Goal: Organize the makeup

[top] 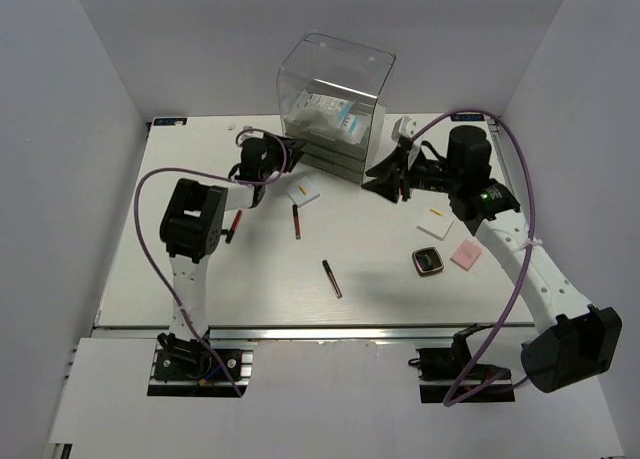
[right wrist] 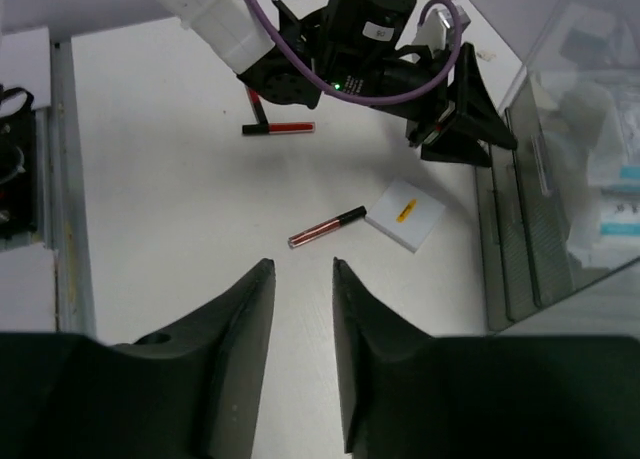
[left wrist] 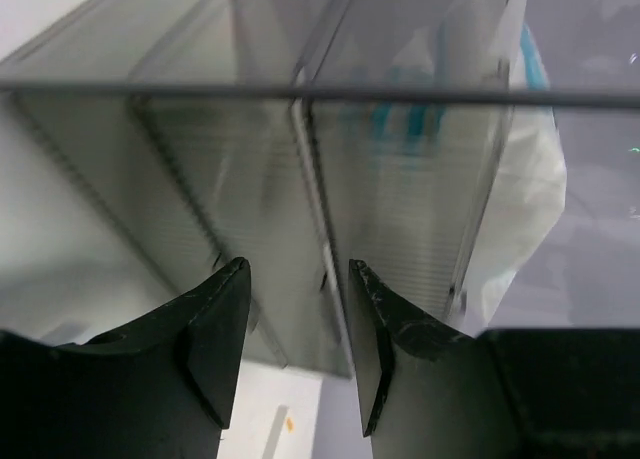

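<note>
The clear packet with white contents [top: 330, 114] lies inside the clear drawer box [top: 335, 94]; it also shows in the left wrist view [left wrist: 530, 179]. My left gripper [top: 288, 147] is open and empty, its jaws right at the box's lower left corner [left wrist: 297, 269]. My right gripper [top: 385, 174] is open and empty beside the box's right front, above the table [right wrist: 300, 264]. A white square [top: 303, 191] and a dark-red stick [top: 296, 221] lie between the arms. A second red stick [top: 233, 226] lies by the left arm. A white square [top: 436, 222], pink square [top: 466, 255] and black gold-rimmed compact [top: 428, 262] lie right.
A dark slim stick [top: 332, 278] lies at mid-table toward the front. The right wrist view shows the dark-red stick [right wrist: 325, 227], the white square [right wrist: 404, 214], the left gripper [right wrist: 450, 109] and the drawer box [right wrist: 540, 229]. White walls enclose the table.
</note>
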`<action>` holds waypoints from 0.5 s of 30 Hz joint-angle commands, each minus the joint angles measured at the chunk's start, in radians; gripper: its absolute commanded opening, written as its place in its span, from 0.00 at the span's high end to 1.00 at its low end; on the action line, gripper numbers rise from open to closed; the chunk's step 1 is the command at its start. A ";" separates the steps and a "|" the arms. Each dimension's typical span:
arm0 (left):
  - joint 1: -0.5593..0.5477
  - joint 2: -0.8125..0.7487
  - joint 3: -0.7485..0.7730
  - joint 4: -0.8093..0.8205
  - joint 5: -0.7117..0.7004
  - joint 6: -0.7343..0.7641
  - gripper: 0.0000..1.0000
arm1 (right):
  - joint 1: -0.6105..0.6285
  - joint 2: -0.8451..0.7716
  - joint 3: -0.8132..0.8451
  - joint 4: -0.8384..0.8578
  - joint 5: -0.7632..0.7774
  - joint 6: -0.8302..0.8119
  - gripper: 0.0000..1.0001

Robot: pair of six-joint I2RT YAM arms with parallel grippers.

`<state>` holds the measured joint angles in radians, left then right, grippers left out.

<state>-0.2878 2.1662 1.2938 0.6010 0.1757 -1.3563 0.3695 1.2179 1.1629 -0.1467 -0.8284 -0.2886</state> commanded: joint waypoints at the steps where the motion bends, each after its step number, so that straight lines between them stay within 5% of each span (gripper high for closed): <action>1: -0.019 0.032 0.126 0.125 0.036 -0.063 0.47 | -0.059 0.011 -0.025 0.047 -0.052 0.092 0.68; 7: -0.040 0.118 0.233 0.097 0.019 -0.079 0.51 | -0.115 0.009 -0.051 0.119 -0.049 0.166 0.73; 15: -0.057 0.084 0.147 0.143 0.007 -0.106 0.55 | -0.147 0.045 -0.042 0.127 -0.058 0.170 0.73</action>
<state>-0.3244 2.3035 1.4658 0.6842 0.1738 -1.4418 0.2321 1.2495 1.1095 -0.0677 -0.8642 -0.1341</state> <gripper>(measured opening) 0.457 0.268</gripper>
